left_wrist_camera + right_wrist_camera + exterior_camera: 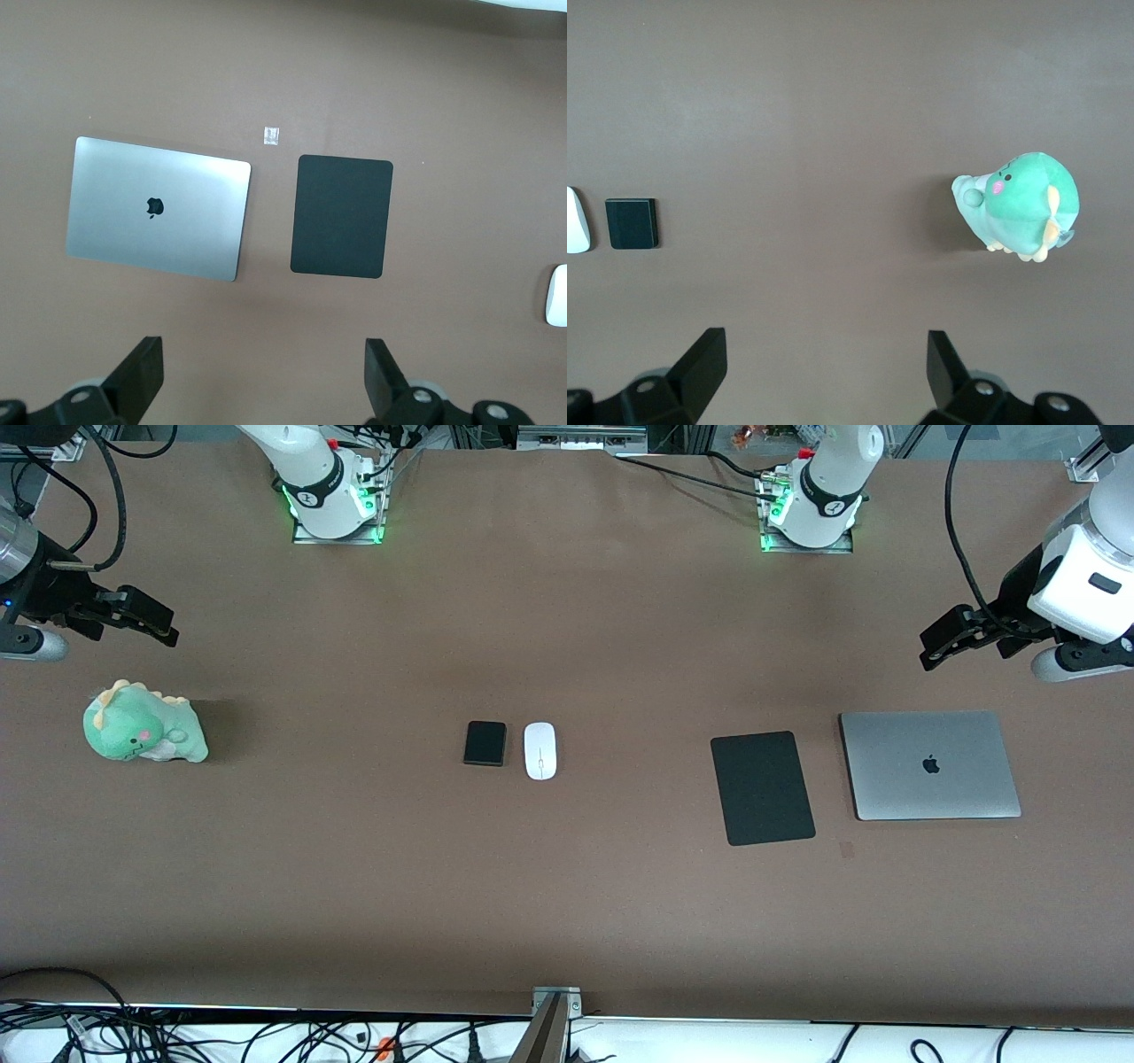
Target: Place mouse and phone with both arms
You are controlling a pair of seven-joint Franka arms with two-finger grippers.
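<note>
The white mouse and the small black phone lie side by side at the table's middle, the phone toward the right arm's end. Both show at the edge of the right wrist view, mouse and phone. The mouse's edge shows in the left wrist view. My left gripper is open and empty, up over bare table near the laptop, at the left arm's end. My right gripper is open and empty, up over bare table near the plush toy.
A flat black mouse pad and a closed silver laptop lie toward the left arm's end. A green plush dinosaur sits toward the right arm's end. A small clear tape mark is on the table by the pad.
</note>
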